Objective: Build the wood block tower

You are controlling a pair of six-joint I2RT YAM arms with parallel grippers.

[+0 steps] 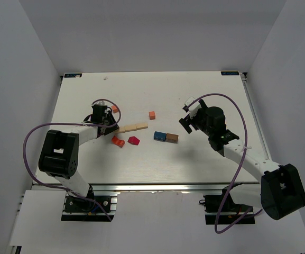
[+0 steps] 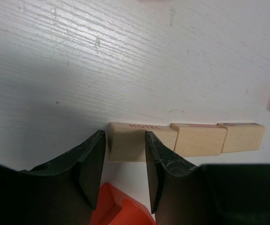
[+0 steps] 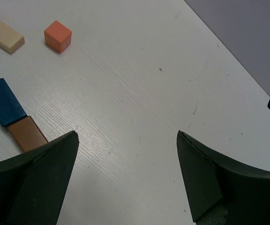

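The wood block tower is a single flat row of three pale tan blocks point(image 1: 135, 127) point(image 2: 198, 139). My left gripper point(image 1: 109, 123) point(image 2: 124, 136) hovers over the row's left end, open by a narrow gap and holding nothing; its right finger overlaps the end block. An orange-red arch block point(image 1: 118, 141) point(image 2: 118, 208) lies on the table under it. A red block point(image 1: 134, 141), an orange cube point(image 1: 152, 115) point(image 3: 57, 36) and a blue block point(image 1: 159, 136) point(image 3: 3, 102) touching a brown one point(image 1: 172, 138) point(image 3: 27, 133) lie loose. My right gripper point(image 1: 186, 115) point(image 3: 127, 133) is wide open, empty, right of them.
Another orange block point(image 1: 114, 108) sits just behind the left gripper, partly hidden. White walls enclose the white table point(image 1: 194, 90) on three sides. Purple cables loop over both arms. The right arm reaches in from the near right corner.
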